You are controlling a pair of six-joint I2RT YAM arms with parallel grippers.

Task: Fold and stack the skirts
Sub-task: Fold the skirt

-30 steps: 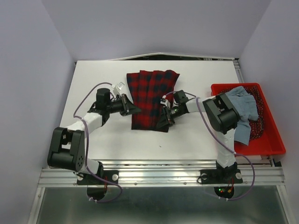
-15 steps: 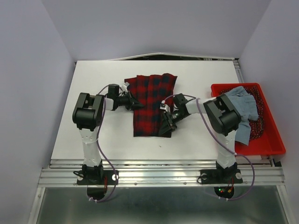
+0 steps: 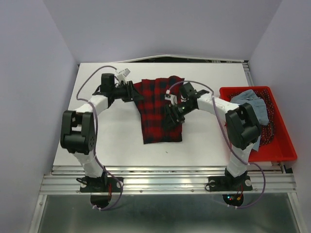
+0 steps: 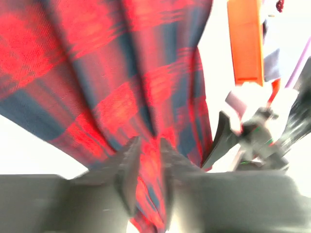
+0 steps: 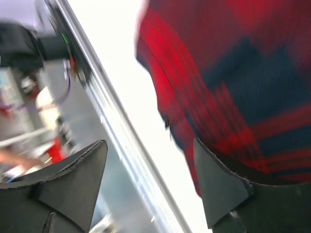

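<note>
Presently the plaid skirt [image 3: 153, 116] is lying flat near the centre of the white table [image 3: 107, 141], its long side running from 12 to 6 o'clock in the top view. It is showing a red ground crossed by dark navy checks, with pleats running lengthwise. The far hem is spreading wider than the near end, whose edge is lying fairly straight. The left wrist view is showing the weave close up, its folds converging toward the fingers [image 4: 127, 170], though that picture is blurred.

The left gripper [image 3: 132, 92] is sitting at the skirt's 10 o'clock edge. Its jaws are standing a narrow way apart with plaid showing in the gap; whether they are pinching the cloth I cannot tell. The right gripper [image 3: 171, 112] is sitting over the skirt's 3 o'clock edge, released, jaws spread wide with nothing between them. One finger [image 5: 221, 184] is showing just beside the cloth's border.

The light blue-grey skirt [image 3: 255, 104] is lying crumpled in the red basket [image 3: 279, 154], which is standing at 3 o'clock of the plaid skirt, at the table's right edge and well apart from it. Any lettering on the arms is too small to read.
</note>
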